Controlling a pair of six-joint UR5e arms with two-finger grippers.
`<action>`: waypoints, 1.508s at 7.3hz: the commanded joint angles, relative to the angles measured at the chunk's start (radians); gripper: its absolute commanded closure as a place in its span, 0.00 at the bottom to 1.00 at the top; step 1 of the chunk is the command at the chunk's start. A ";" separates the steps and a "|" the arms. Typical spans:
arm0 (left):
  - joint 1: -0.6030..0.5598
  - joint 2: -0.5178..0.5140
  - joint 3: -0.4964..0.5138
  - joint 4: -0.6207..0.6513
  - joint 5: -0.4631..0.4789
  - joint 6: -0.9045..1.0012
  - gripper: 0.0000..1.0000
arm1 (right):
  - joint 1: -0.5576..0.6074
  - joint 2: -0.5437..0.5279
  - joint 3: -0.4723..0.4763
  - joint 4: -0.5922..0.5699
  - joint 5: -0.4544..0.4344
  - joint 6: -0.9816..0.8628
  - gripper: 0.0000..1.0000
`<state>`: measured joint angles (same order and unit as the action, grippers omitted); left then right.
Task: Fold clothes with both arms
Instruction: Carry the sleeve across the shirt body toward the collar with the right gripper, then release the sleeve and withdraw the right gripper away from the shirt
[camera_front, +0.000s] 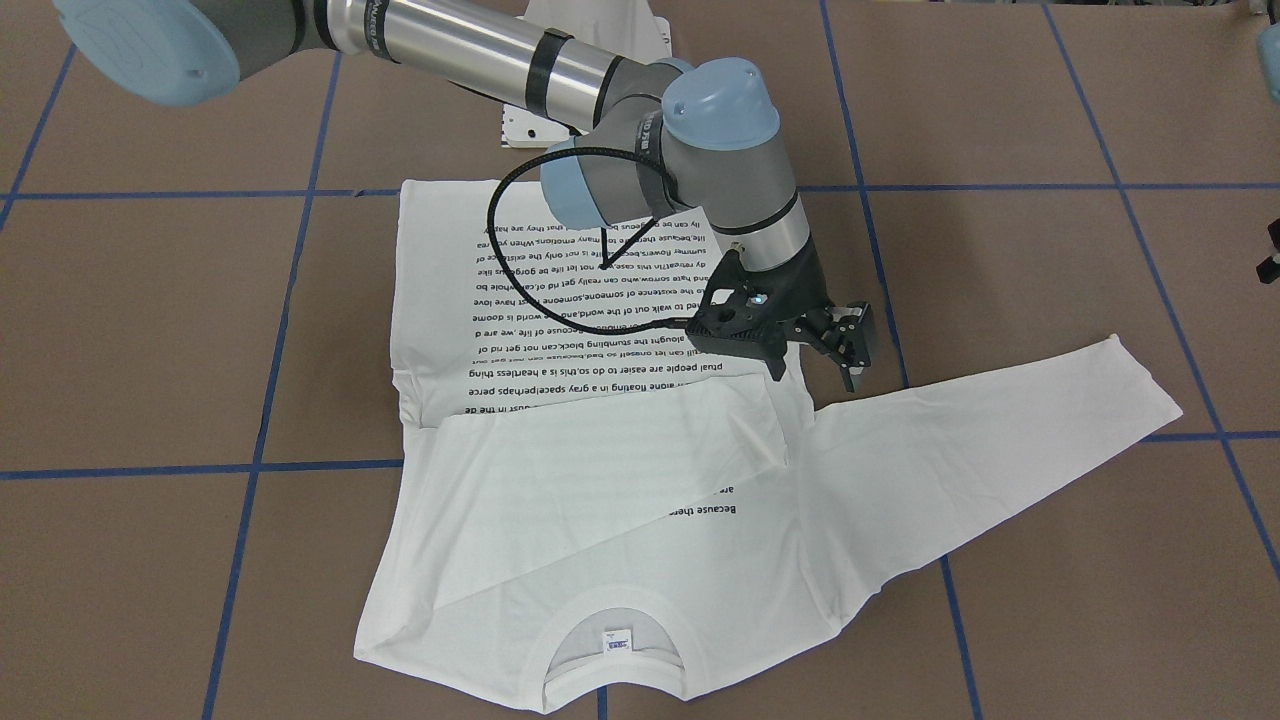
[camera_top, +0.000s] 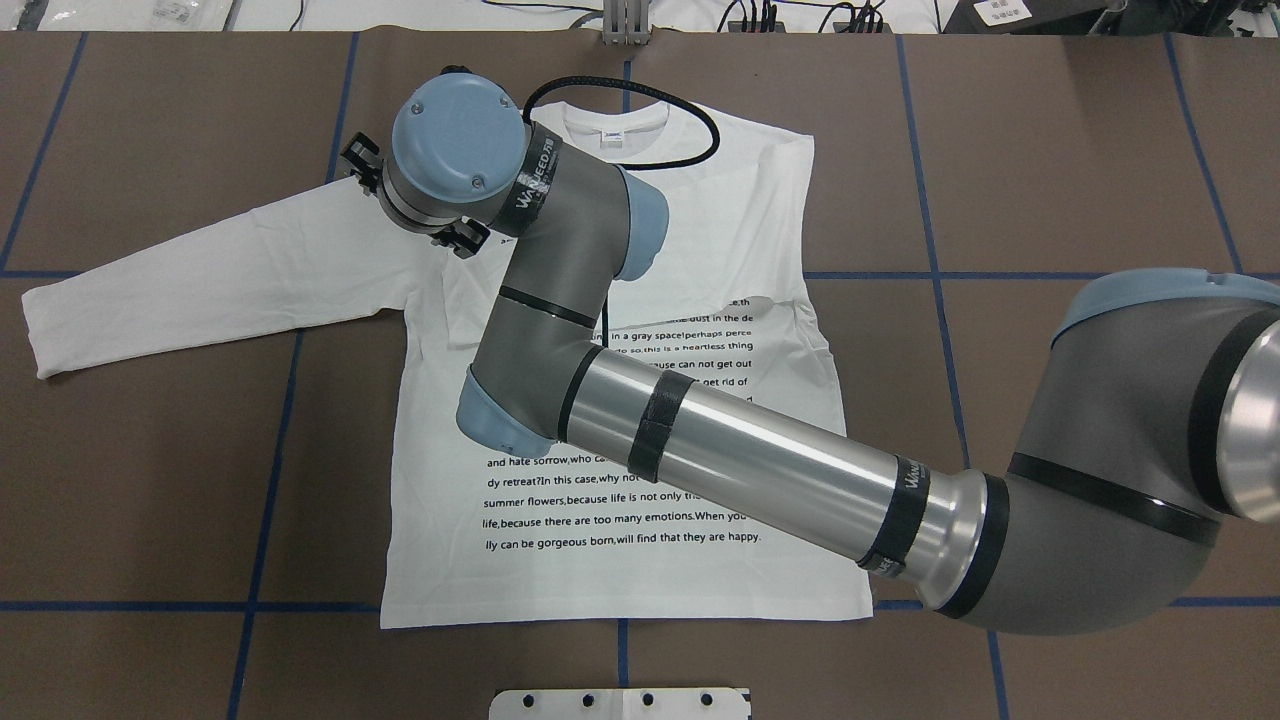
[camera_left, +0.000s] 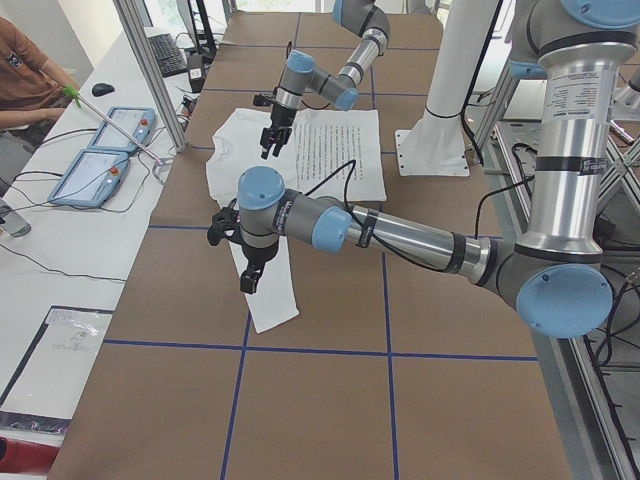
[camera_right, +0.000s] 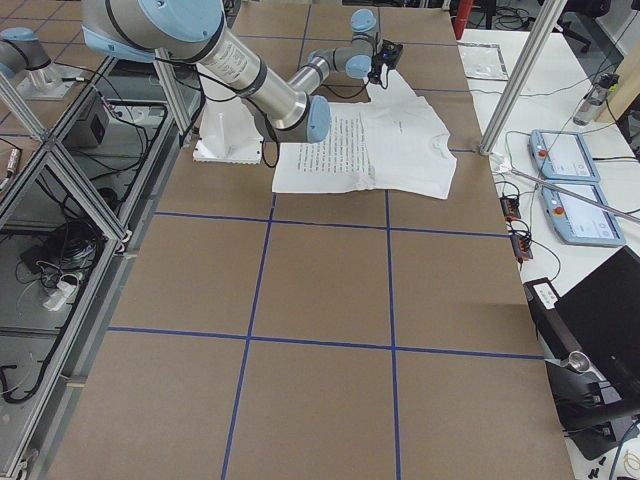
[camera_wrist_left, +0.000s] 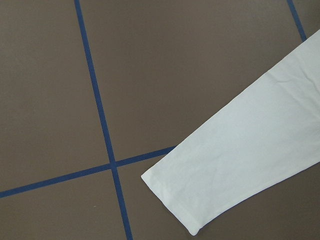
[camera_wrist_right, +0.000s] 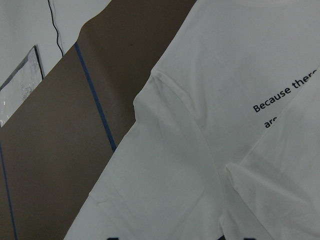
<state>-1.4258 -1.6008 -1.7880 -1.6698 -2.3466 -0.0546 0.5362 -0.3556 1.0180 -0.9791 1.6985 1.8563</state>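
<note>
The clothes are one white long-sleeved T-shirt (camera_front: 620, 420) lying flat, printed text up, with the collar (camera_front: 615, 650) at the table's far side. One sleeve (camera_front: 600, 470) is folded across the chest. The other sleeve (camera_top: 200, 280) lies stretched out flat toward my left side. My right arm (camera_top: 720, 450) reaches across the shirt. Its gripper (camera_front: 852, 360) hangs open and empty just above the shoulder of the outstretched sleeve. My left gripper (camera_left: 248, 275) hovers high over that sleeve's cuff (camera_wrist_left: 210, 195), and I cannot tell whether it is open or shut.
The white pedestal base (camera_top: 620, 703) stands at the robot's side of the table. Blue tape lines (camera_top: 270, 440) mark the brown tabletop. Two tablets (camera_left: 110, 125), cables and a seated person (camera_left: 30, 80) are on a side bench beyond an aluminium post (camera_left: 150, 70).
</note>
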 joint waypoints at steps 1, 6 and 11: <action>0.094 -0.011 0.037 -0.037 0.001 -0.016 0.00 | 0.033 -0.204 0.315 -0.149 0.029 0.001 0.01; 0.131 -0.175 0.437 -0.201 0.003 -0.128 0.01 | 0.434 -0.840 0.712 -0.170 0.506 -0.408 0.01; 0.137 -0.229 0.640 -0.257 0.000 -0.166 0.25 | 0.556 -0.982 0.706 -0.165 0.592 -0.704 0.01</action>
<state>-1.2903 -1.8285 -1.1871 -1.8930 -2.3467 -0.2183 1.0881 -1.3297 1.7222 -1.1460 2.2881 1.1596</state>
